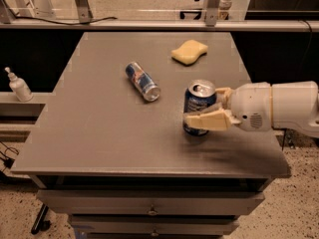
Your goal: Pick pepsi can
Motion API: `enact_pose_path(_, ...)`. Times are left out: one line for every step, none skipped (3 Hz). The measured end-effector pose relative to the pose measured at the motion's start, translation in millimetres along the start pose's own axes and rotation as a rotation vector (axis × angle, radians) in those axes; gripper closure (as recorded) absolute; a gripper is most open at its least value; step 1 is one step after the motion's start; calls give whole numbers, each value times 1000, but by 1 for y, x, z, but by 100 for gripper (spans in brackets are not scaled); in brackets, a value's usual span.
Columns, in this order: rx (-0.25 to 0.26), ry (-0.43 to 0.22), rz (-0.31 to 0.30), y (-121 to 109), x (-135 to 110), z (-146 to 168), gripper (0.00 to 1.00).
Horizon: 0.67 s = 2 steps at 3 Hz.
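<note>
The pepsi can is dark blue with a silver top and stands upright at the right front of the grey table. My gripper comes in from the right and is shut on it. The near cream finger lies across the can's lower front, and the far finger is against its back right side. The can's base is at or just above the tabletop, over a dark shadow.
A slimmer blue-and-silver can with red marks lies on its side left of the pepsi can. A yellow sponge lies at the back. A white pump bottle stands on a shelf at the left. Drawers sit under the table's front edge.
</note>
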<state>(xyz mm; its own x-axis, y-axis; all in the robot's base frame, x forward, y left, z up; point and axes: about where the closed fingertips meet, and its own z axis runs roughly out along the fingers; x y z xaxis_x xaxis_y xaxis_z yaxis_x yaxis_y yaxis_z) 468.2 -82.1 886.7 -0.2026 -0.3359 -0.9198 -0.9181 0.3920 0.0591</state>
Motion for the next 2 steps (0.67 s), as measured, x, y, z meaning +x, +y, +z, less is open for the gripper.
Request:
enact_pose_path(68, -24, -58, -34, -40, -28, 100)
enact_pose_path(70, -25, -62, -35, -43, -29, 100)
